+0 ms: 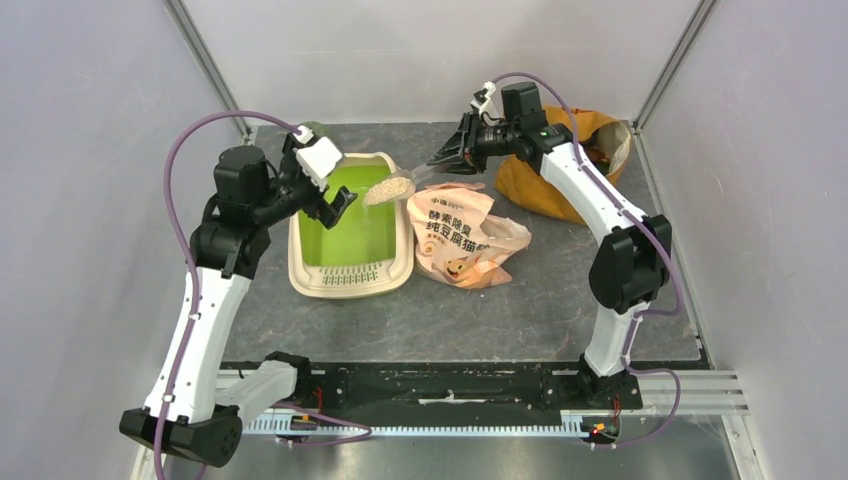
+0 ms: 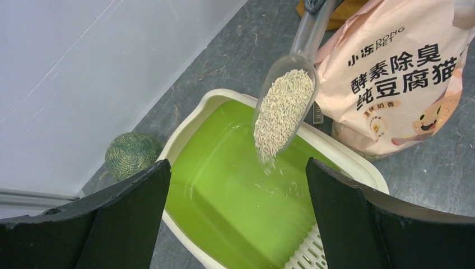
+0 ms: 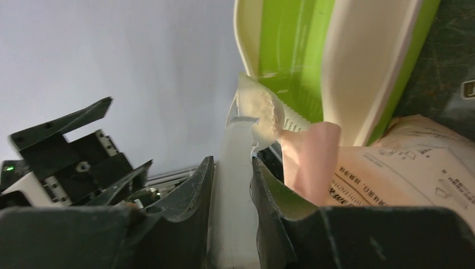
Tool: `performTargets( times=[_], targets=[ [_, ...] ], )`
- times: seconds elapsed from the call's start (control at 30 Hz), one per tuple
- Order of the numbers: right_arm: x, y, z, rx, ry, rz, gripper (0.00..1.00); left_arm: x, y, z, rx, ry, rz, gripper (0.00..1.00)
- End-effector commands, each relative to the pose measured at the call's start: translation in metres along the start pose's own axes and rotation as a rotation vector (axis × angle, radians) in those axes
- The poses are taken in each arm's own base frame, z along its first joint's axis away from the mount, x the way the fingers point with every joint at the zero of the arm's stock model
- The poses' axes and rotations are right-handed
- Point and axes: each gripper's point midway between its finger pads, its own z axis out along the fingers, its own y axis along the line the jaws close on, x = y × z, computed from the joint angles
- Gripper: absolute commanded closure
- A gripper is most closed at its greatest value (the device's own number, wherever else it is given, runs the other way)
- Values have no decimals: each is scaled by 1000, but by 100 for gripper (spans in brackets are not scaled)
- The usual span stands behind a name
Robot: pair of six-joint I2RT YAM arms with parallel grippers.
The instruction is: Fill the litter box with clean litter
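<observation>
Left wrist view only: clean litter (image 2: 280,109) is trickling off the tilted scoop (image 2: 307,39) into the litter box (image 1: 350,282).
Right gripper (image 3: 231,162): is clamping the scoop handle, arm reaching leftward.
Left gripper (image 2: 235,168): is hovering spread wide, empty, above the box.

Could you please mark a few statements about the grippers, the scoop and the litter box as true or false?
1. The right gripper is shut on the handle of the scoop. True.
2. The left gripper grips the rim of the litter box. False: it is open above the box, holding nothing.
3. The scoop is empty. False: it is heaped with clean litter, and grains are spilling off its tip.
4. In the top view, the peach bag lies right of the litter box. True.
5. Litter covers the box floor. False: the green floor is nearly bare.
</observation>
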Motion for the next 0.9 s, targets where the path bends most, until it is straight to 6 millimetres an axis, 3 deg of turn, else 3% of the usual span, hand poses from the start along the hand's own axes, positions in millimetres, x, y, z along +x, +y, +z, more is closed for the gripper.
performTargets(
  times=[0.0,0.5,0.87],
  targets=[
    [-2,0,9,67,-12,-121,100,-9,5,-5,-33,-39,-2,3],
    [13,3,40,292,-9,-502,100,-6,29,-11,-185,-34,-10,2],
    [35,36,58,379,-29,-839,100,-5,40,-18,-260,-27,-5,2]
  ],
)
